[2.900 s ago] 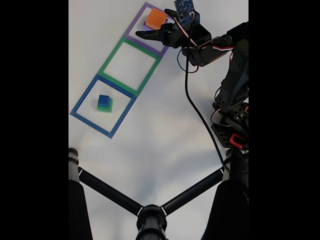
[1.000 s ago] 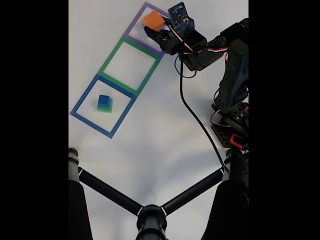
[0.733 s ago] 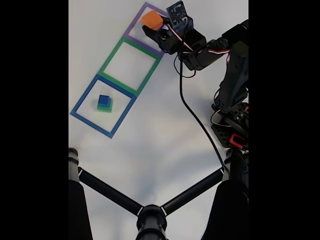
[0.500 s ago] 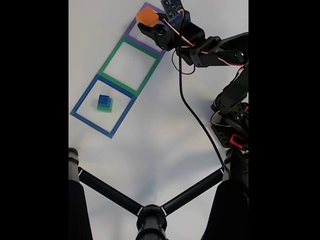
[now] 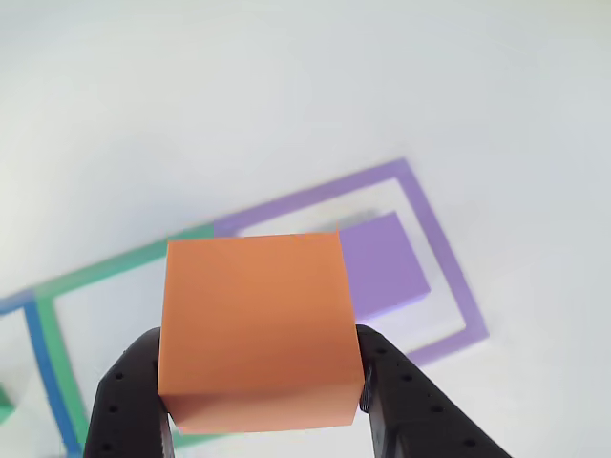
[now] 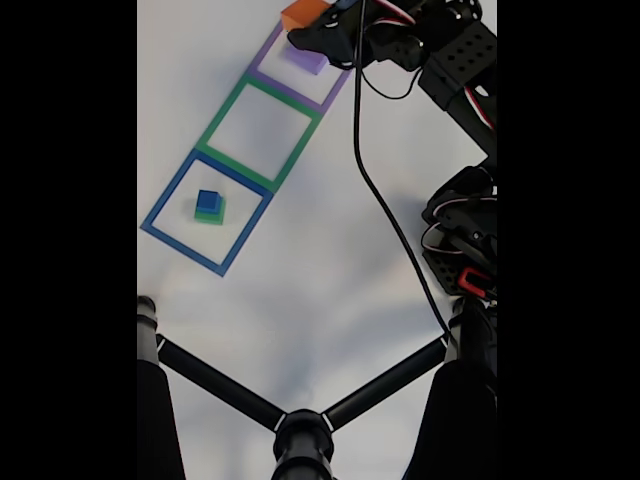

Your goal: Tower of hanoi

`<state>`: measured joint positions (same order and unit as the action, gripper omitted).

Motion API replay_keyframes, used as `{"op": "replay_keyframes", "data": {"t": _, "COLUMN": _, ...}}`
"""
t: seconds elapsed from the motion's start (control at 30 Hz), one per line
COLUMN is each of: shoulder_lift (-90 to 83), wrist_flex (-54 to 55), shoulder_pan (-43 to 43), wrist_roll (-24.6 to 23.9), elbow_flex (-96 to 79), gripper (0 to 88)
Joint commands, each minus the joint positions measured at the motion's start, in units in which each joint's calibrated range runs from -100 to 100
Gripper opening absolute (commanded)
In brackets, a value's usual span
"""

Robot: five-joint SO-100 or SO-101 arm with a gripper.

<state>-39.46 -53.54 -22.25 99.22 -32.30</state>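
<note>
Other view: orange cube (image 5: 253,329) pinched between the two black fingers (image 5: 124,401) of the hand (image 5: 260,396), lifted clear of the white table (image 5: 286,86). Below and right of it, a purple cube (image 5: 385,264) sits inside the purple square outline (image 5: 441,258); the green square outline (image 5: 105,267) adjoins it on the left, with a blue edge at far left. Fixed view: hand (image 6: 305,30) at the top edge with the orange cube (image 6: 303,12) above the purple cube (image 6: 305,58). Green square (image 6: 215,130) is in the middle. Blue square (image 6: 160,205) holds a small blue cube (image 6: 208,200) stacked on a green cube (image 6: 209,216). Black tripod legs (image 6: 215,385) sit in the foreground.
</note>
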Motion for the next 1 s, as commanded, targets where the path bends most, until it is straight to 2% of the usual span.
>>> {"op": "replay_keyframes", "data": {"t": 0.0, "shoulder_lift": -3.1, "wrist_flex": -27.8, "shoulder_pan": 4.1, "wrist_roll": 0.8, "elbow_flex": 23.5, "gripper": 10.2}}
{"op": "replay_keyframes", "data": {"t": 0.13, "shoulder_lift": -2.9, "wrist_flex": -39.7, "shoulder_pan": 8.3, "wrist_roll": 0.8, "elbow_flex": 35.6, "gripper": 10.2}}
{"op": "replay_keyframes", "data": {"t": 0.23, "shoulder_lift": -3.0, "wrist_flex": -44.6, "shoulder_pan": 11.4, "wrist_roll": 0.8, "elbow_flex": 40.4, "gripper": 10.2}}
{"op": "replay_keyframes", "data": {"t": 0.47, "shoulder_lift": -7.1, "wrist_flex": -45.4, "shoulder_pan": 15.7, "wrist_roll": 0.8, "elbow_flex": 36.2, "gripper": 10.8}}
{"op": "replay_keyframes", "data": {"t": 0.67, "shoulder_lift": -12.2, "wrist_flex": -32.9, "shoulder_pan": 16.4, "wrist_roll": 0.8, "elbow_flex": 16.8, "gripper": 10.8}}
{"op": "replay_keyframes", "data": {"t": 0.97, "shoulder_lift": -15.7, "wrist_flex": 2.1, "shoulder_pan": 16.9, "wrist_roll": 0.8, "elbow_flex": -18.9, "gripper": 10.8}}
